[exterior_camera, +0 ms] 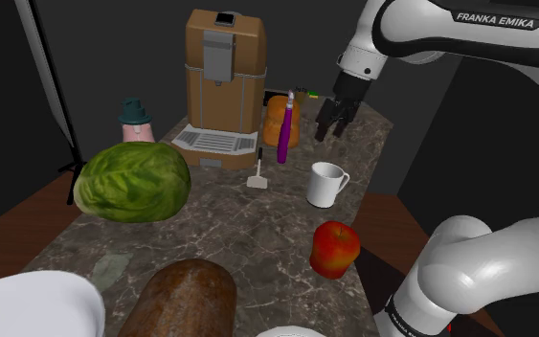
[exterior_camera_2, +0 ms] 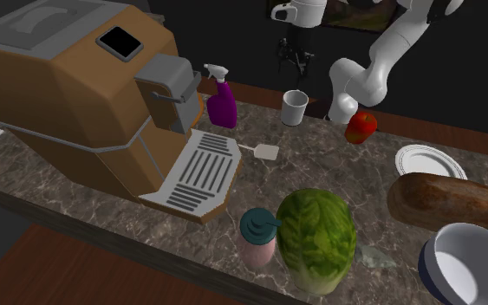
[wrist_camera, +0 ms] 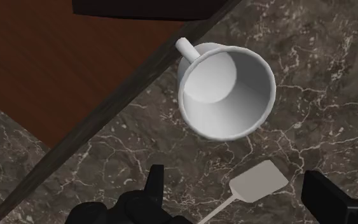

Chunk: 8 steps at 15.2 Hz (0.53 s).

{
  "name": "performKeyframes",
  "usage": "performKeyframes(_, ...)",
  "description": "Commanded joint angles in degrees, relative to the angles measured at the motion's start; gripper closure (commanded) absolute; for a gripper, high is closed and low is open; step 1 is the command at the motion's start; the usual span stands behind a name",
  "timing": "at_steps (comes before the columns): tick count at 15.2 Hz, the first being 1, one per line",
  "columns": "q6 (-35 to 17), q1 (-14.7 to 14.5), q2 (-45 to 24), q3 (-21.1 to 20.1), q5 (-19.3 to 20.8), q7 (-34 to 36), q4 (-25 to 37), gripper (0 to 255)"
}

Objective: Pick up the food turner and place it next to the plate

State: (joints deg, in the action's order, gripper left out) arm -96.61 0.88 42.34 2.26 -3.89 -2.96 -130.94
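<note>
The tool [exterior_camera: 332, 123] is wide open, holding nothing, up above the white mug beside the food turner [exterior_camera: 258, 178] that lies flat on the desk [exterior_camera: 229, 230]; move sideways over the turner, then drop slowly and pinch its thin handle

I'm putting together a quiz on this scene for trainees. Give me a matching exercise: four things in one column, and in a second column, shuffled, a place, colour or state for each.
Things:
1. food turner
2. mug
3. apple
4. gripper

Descriptions:
A. red, near the edge of the table
B. open, in the air above the table
C. lying flat between the tray of the coffee machine and the mug
D. upright and empty

Pairs: 1-C, 2-D, 3-A, 4-B
</note>
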Motion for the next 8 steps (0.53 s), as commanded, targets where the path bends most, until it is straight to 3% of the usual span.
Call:
performKeyframes(1, 0.0, 0.0, 0.0, 0.0, 0.0, 0.0, 0.0, 0)
performKeyframes(8, -9.2, 3.8, -11.8, -9.3, -1.4, 21.2, 1.6, 0)
